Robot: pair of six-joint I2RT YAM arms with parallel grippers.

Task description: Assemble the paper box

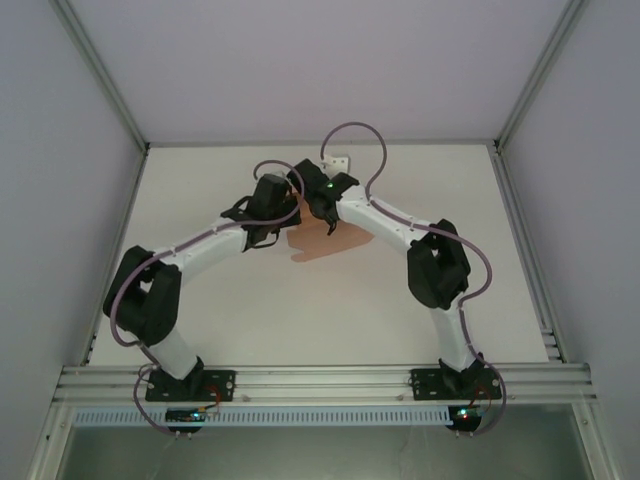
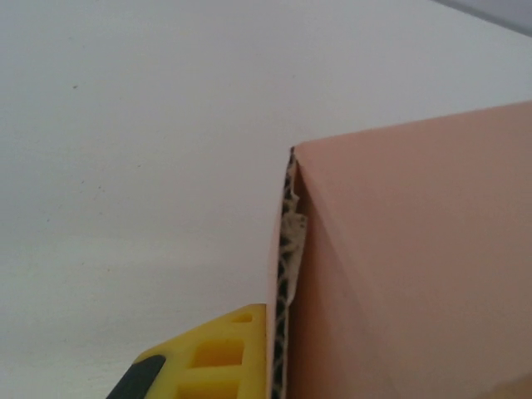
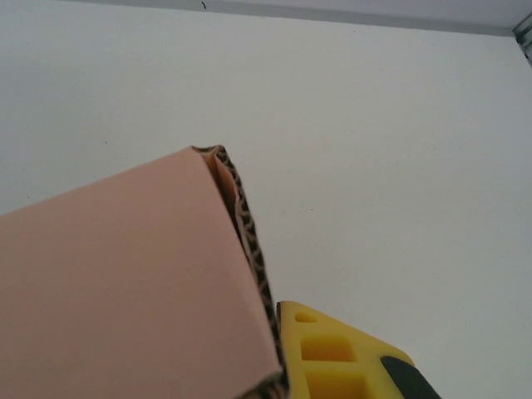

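Box [image 1: 325, 245] on counter [image 1: 300, 320]. Left jaws, right jaws at folded walls; whether clamped, cannot tell. Press folds evenly, keep corners square.

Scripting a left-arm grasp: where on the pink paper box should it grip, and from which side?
Probably the paper box at its doubled corrugated edge, coming from the bare table side: two layers meet there in a thin, stiff lip, while the broad panel offers nothing to pinch.
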